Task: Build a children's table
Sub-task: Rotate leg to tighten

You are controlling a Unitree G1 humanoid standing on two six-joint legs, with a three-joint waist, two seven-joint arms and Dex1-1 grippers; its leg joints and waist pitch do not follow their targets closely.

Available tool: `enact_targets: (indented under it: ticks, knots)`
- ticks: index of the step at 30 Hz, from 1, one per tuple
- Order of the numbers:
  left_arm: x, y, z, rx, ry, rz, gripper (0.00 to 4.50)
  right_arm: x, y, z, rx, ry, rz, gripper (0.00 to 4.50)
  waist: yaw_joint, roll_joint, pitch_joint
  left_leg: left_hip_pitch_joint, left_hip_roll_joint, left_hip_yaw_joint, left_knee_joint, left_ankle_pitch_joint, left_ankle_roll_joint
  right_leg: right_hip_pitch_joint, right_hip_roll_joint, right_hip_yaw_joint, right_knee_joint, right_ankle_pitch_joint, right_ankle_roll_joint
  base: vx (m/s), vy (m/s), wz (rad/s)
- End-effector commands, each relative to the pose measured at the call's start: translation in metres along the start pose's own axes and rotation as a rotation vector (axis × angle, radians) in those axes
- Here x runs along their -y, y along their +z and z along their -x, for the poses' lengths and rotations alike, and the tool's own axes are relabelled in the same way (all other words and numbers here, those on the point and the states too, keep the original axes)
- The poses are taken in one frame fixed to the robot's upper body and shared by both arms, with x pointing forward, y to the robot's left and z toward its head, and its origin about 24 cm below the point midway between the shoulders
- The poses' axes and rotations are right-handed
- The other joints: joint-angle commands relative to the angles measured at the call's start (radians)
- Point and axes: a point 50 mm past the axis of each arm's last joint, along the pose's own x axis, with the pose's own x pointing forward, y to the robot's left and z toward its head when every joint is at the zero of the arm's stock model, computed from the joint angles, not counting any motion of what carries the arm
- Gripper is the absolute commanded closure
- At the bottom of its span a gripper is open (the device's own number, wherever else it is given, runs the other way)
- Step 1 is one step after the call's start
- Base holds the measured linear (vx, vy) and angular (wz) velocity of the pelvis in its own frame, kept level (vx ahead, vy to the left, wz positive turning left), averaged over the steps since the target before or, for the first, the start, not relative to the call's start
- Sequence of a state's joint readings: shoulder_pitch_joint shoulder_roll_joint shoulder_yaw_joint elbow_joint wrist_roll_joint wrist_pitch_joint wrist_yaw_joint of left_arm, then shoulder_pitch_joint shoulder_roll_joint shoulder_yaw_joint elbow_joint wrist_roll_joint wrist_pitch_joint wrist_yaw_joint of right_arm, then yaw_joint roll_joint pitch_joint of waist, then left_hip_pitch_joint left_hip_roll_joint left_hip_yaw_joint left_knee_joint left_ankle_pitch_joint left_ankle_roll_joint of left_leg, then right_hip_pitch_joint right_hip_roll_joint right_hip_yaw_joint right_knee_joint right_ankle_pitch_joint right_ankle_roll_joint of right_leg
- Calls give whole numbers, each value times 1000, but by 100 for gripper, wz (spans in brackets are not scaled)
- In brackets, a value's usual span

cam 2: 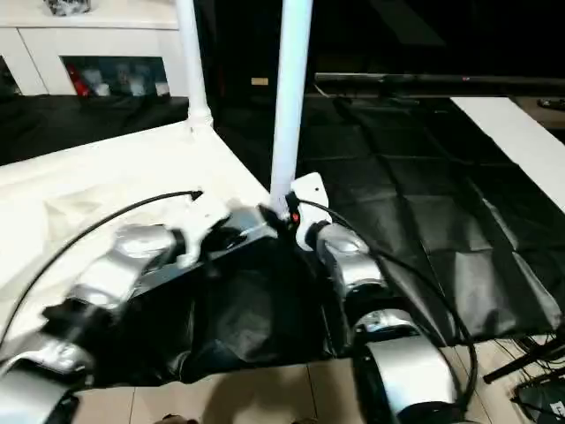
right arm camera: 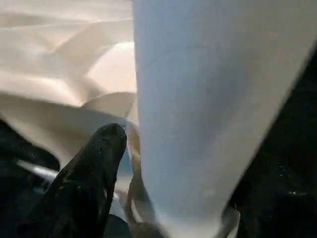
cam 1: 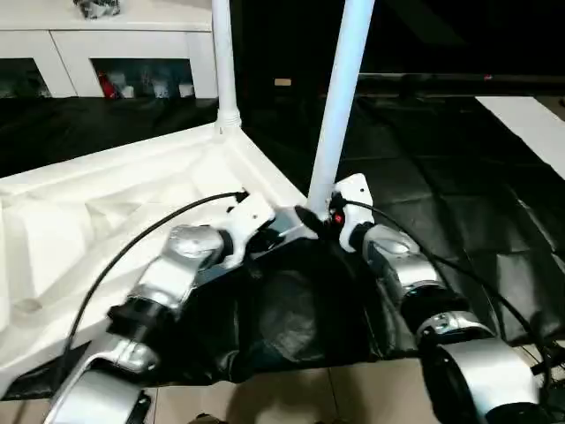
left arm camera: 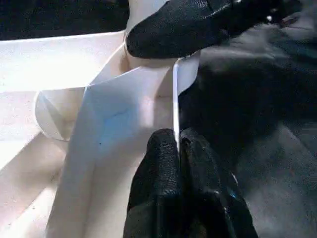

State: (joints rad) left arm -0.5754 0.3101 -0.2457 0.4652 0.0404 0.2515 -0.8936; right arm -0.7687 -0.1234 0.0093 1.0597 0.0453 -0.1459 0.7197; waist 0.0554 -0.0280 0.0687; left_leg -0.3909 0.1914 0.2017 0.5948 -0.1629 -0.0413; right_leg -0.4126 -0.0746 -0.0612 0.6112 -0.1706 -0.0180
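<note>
Left fingers pinch tabletop rim (upturned) —

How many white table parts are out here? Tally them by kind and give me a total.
Table top: 1
Legs standing upright in its corners: 2
Total: 3

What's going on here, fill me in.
A humanoid robot is assembling a white children's table. The tabletop lies upside down on a black-covered surface, with one leg already standing in the far corner. The left gripper pinches the tabletop's near edge, while the right gripper is at the base of a second leg at the near corner.
</note>
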Motion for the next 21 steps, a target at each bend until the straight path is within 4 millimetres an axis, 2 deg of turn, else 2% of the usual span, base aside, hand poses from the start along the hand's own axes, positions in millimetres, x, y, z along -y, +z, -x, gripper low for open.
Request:
enact_targets:
  ticks: [1,2,4,5,6,12,14,17,21]
  knots:
    - [6,15,3,85,-73,-57,450,-4,-3,4,-15,103,28,118,4,6,-81,26,47,-20,-64,-192,56,50,-72,46,-59,-137,-259,0,0,0]
    - [8,12,9,73,-132,-57,450,-5,-5,11,-32,212,48,118,7,8,-81,27,48,-20,-65,-204,56,51,-71,44,-60,-145,-258,0,0,0]
    - [11,9,15,57,-176,-52,450,-8,-7,17,-47,306,55,118,15,8,-80,26,52,-18,-65,-202,58,52,-70,43,-57,-145,-260,0,0,0]
    - [11,9,15,57,-176,-52,450,-8,-7,17,-47,306,55,118,16,9,-79,27,52,-18,-65,-207,56,51,-69,43,-57,-149,-261,0,0,0]
    - [14,5,21,37,-222,-50,450,-13,-10,23,-71,417,79,118,20,11,-78,29,53,-18,-66,-228,46,48,-70,42,-59,-178,-260,0,0,0]
    - [17,0,32,2,-269,-45,450,-20,-15,32,-108,557,100,118,29,10,-71,35,53,-23,-75,-299,9,42,-72,45,-73,-309,-223,0,0,0]
    - [18,-2,35,-6,-279,-42,450,-22,-15,33,-111,583,100,118,31,10,-71,35,53,-24,-76,-304,2,42,-73,46,-74,-319,-217,0,0,0]
    - [20,-5,44,-27,-289,-36,450,-28,-16,38,-108,634,107,118,30,14,-73,34,53,-25,-78,-298,0,42,-71,46,-70,-287,-220,0,0,0]
    - [23,-8,50,-38,-303,-19,450,-32,-18,39,-109,653,107,157,30,17,-74,36,53,-26,-79,-300,-7,43,-70,46,-68,-262,-228,0,0,0]
